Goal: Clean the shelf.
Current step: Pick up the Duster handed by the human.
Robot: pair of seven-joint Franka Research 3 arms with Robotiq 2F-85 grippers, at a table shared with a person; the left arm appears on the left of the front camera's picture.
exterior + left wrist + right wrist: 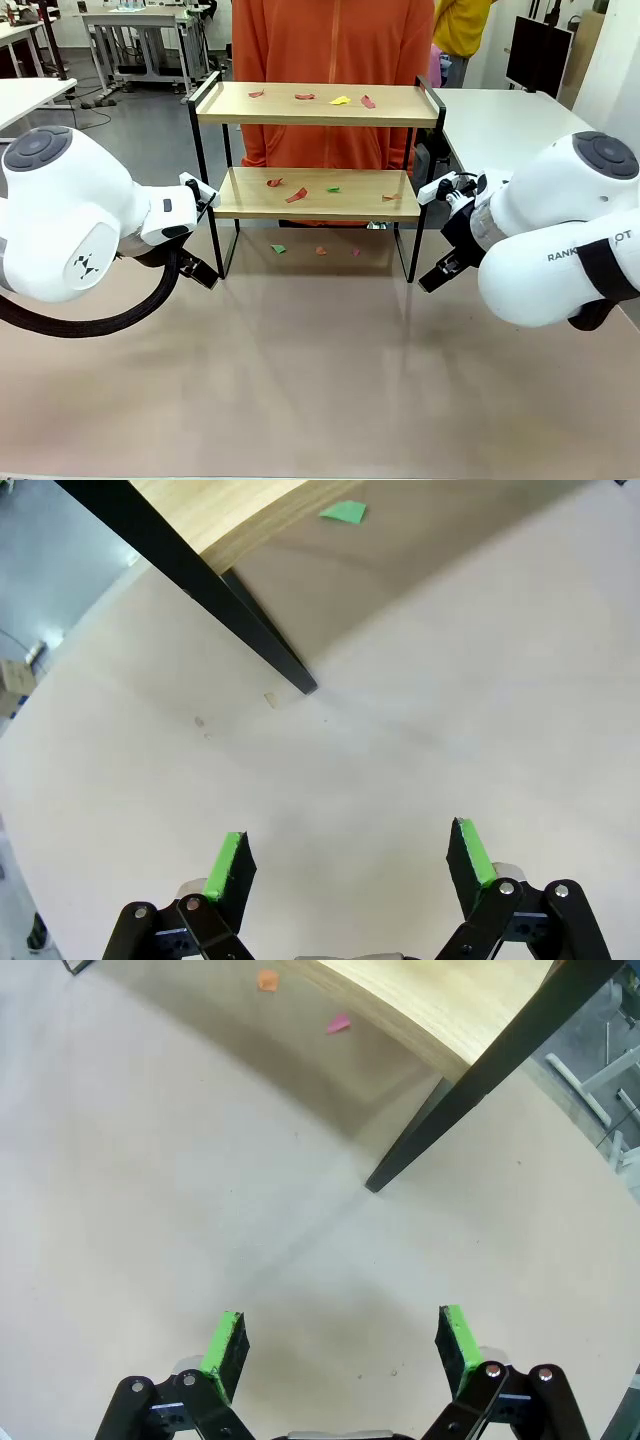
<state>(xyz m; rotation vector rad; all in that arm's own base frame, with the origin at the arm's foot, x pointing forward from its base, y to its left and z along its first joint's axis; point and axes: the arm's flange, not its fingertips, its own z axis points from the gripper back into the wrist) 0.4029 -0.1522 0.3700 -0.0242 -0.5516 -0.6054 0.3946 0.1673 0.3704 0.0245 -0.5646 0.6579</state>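
We see left gripper (348,845) and right gripper (343,1328) released, empty. Risks, we judge: flat paper scraps (297,195) evade pinching; arms nudge the shelf (400,104).

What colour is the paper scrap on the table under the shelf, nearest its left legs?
Green; the scrap shows best in the left wrist view.

Open table (320,380) before shelf (400,104)
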